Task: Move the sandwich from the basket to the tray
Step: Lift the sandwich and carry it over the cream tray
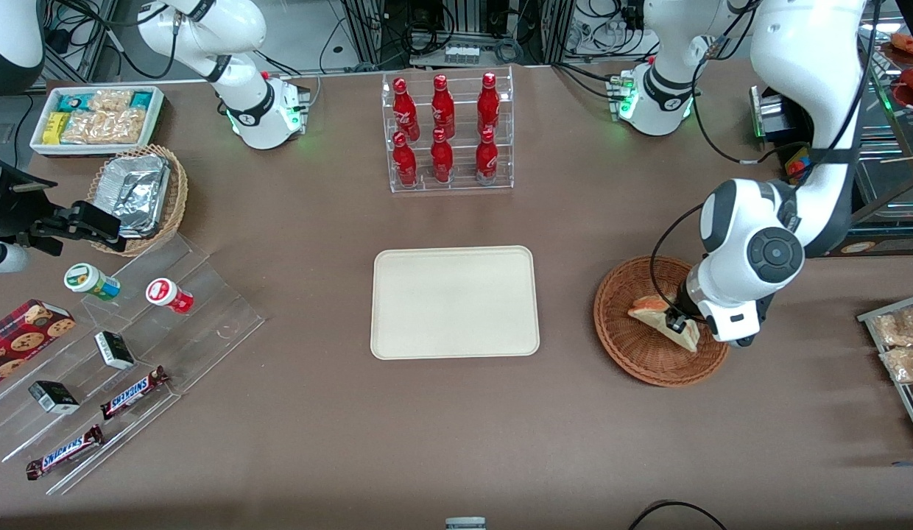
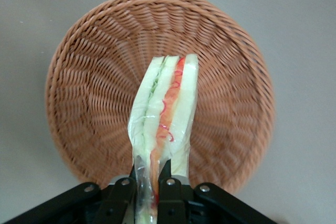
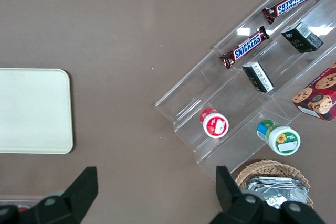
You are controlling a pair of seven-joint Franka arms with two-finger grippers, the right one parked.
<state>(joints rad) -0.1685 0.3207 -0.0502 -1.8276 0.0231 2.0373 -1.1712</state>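
Observation:
The sandwich (image 1: 661,319) is a wrapped triangular wedge of white bread with red-orange and green filling; it shows edge-on in the left wrist view (image 2: 165,119). My left gripper (image 1: 678,324) (image 2: 151,184) is shut on one end of it, holding it over the reddish-brown wicker basket (image 1: 633,353) (image 2: 94,77). I cannot tell whether the sandwich still touches the basket floor. The cream rectangular tray (image 1: 454,302) lies bare at the table's middle, beside the basket toward the parked arm's end, and its corner shows in the right wrist view (image 3: 34,111).
A clear rack of red bottles (image 1: 447,132) stands farther from the front camera than the tray. A metal tray of snack packets (image 1: 902,346) lies at the working arm's end. A clear stepped stand with snacks (image 1: 118,353), a tan foil basket (image 1: 138,193) and a white bin (image 1: 97,118) lie toward the parked arm's end.

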